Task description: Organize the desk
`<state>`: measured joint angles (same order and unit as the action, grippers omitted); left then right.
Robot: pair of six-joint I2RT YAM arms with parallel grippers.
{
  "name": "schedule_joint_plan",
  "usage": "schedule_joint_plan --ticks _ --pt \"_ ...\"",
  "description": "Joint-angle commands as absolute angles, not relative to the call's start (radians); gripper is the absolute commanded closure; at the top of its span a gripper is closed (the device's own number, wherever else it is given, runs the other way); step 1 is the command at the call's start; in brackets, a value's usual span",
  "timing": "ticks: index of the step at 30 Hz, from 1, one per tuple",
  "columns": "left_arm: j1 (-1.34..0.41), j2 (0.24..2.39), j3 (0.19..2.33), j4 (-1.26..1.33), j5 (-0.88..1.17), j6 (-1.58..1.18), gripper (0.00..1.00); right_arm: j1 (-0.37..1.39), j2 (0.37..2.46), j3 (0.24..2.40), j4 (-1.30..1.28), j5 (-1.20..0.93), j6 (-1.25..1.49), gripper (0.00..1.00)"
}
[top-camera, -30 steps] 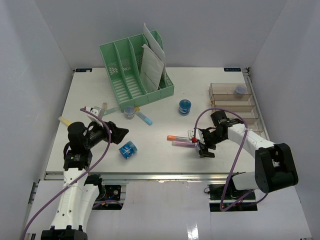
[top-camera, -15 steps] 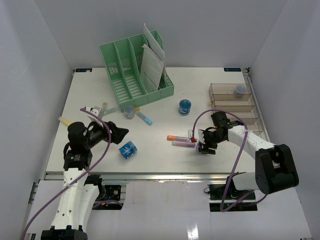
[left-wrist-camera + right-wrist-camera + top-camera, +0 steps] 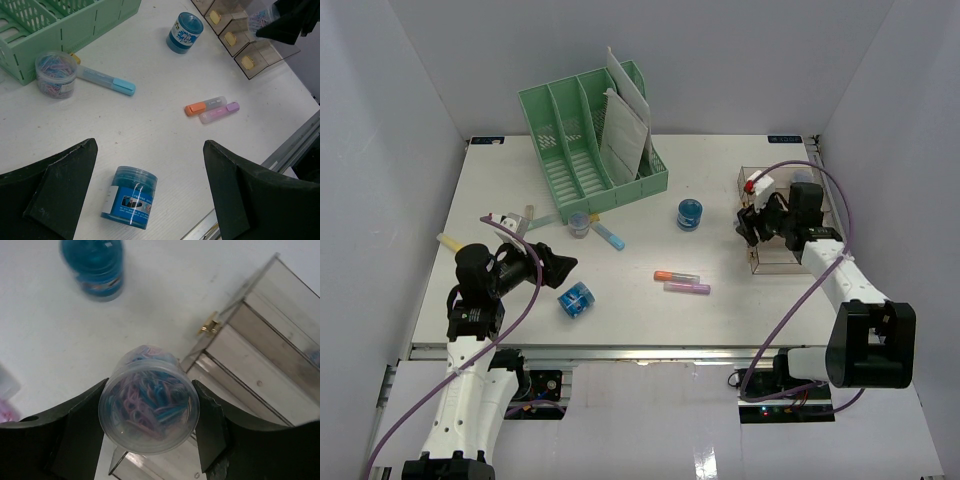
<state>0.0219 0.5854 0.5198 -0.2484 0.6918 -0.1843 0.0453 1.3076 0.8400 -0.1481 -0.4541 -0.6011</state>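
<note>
Right gripper (image 3: 147, 415) clamped on clear paper-clip jar (image 3: 149, 407), compartment tray (image 3: 260, 340) just beyond it. Left gripper (image 3: 147, 185) wide open, blue jar (image 3: 129, 197) lying on desk (image 3: 150, 130) just ahead.

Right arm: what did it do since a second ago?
The right gripper closed on the paper-clip jar near the highlighters, lifted it and carried it farther back and right, to the clear tray. The highlighters, two blue jars, green rack and open left gripper stayed put.

Cannot read the blurred blue jar (image 3: 93, 267), cropped at top like the green file rack (image 3: 75, 22).
</note>
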Motion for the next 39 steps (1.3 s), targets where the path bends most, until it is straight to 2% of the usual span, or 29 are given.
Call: schedule_joint_plan --ticks 1,7,14,19,34,39 --pt "0.017 0.576 0.520 -0.233 0.701 -0.181 0.02 0.022 1.309 0.787 0.314 -0.104 -0.136 0.92" --pt "0.017 0.575 0.520 -0.235 0.697 -0.179 0.02 -0.010 1.426 0.796 0.543 0.148 0.085 0.92" --pt "0.016 0.581 0.520 -0.236 0.695 -0.178 0.02 -0.035 1.618 0.938 0.588 0.232 0.144 0.92" --pt "0.017 0.583 0.520 -0.238 0.688 -0.177 0.02 -0.053 1.709 0.993 0.676 0.239 0.127 0.92" --pt "0.017 0.616 0.523 -0.245 0.678 -0.175 0.02 -0.083 1.915 1.181 0.675 0.152 0.124 0.92" --pt "0.016 0.623 0.525 -0.248 0.675 -0.172 0.02 -0.088 1.946 1.183 0.675 0.120 0.118 0.86"
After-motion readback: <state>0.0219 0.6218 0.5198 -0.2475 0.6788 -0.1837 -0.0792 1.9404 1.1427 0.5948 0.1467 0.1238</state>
